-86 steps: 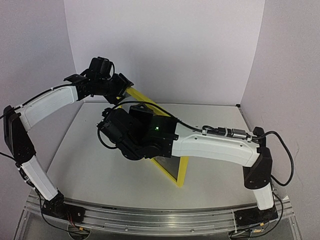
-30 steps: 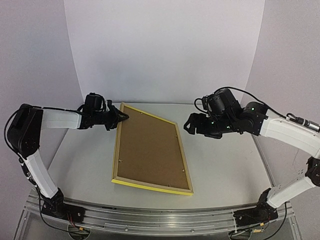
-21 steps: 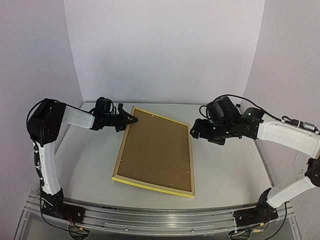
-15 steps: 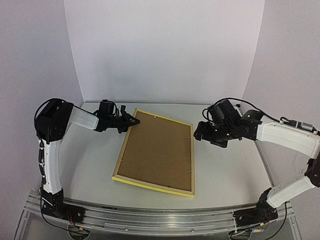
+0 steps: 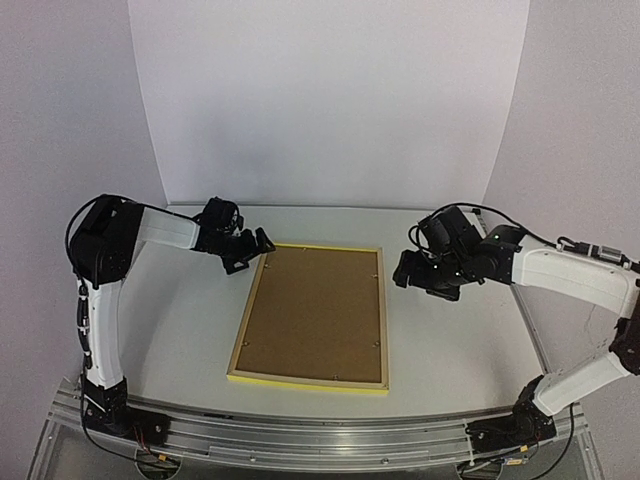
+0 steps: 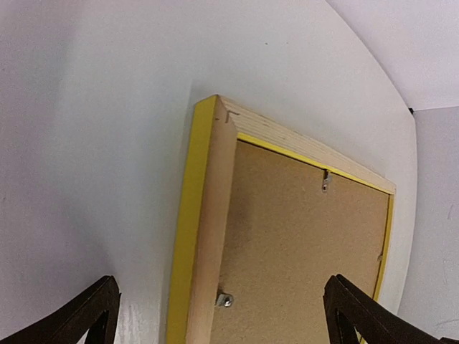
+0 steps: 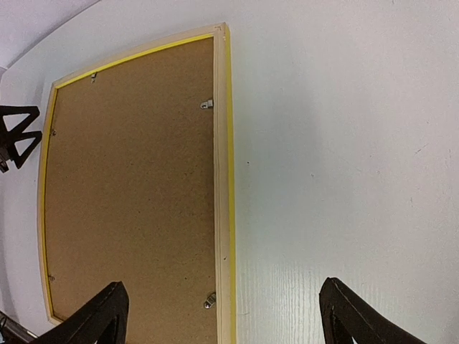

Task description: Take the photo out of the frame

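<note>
The frame (image 5: 310, 381) lies flat on the table (image 5: 180, 320) with its back up, so only the brown backing board (image 5: 315, 310) shows inside the yellow border. The photo itself cannot be seen. The left gripper (image 5: 254, 254) is at one far corner of the frame. Its fingers (image 6: 90, 315) stand wide apart and hold nothing. In its wrist view, the corner is ahead of it and one long side runs back between the two fingers. A small metal clip (image 6: 224, 299) sits on that side, close in front of the gripper. The right gripper (image 5: 402, 272) is just beside the other far corner, also wide and empty. The nearer long side of the frame stretches ahead between its fingers (image 7: 97, 319).
</note>
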{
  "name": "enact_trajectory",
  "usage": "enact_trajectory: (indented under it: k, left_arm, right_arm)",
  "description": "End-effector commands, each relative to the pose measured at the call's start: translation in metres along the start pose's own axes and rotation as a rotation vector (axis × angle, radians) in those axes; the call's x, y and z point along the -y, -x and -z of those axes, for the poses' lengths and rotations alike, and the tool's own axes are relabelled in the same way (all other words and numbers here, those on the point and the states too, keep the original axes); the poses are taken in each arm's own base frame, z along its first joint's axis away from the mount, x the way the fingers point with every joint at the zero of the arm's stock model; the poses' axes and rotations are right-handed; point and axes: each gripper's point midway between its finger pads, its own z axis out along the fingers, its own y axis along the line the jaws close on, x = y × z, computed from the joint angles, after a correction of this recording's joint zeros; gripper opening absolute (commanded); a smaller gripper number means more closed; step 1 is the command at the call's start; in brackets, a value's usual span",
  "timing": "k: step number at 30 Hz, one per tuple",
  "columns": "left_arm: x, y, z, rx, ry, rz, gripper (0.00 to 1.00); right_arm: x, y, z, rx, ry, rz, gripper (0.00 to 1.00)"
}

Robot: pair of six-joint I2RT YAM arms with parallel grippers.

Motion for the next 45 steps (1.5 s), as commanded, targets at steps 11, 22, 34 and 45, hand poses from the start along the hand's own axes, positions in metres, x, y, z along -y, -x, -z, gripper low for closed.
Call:
enact_trajectory:
  k: [11, 22, 34, 45]
  left_arm:
    - [-0.036, -0.089, 0.059, -0.184, 0.25, -0.085, 0.96]
    - [-0.038, -0.124, 0.054, -0.212, 0.285, -0.133, 0.63]
    - [-0.051, -0.138, 0.056, -0.235, 0.321, -0.15, 0.31]
    - [-0.033, -0.178, 0.047, -0.292, 0.29, -0.134, 0.15]
  right_arm:
    - [0.003, -0.064, -0.054, -0.283, -0.027, 0.025, 0.75]
    - [0.012, -0.087, -0.097, -0.364, -0.12, 0.024, 0.64]
    - [0.0, -0.091, -0.13, -0.38, -0.114, 0.009, 0.44]
    - [0.024, -0.076, -0.138, -0.34, -0.17, 0.09, 0.09]
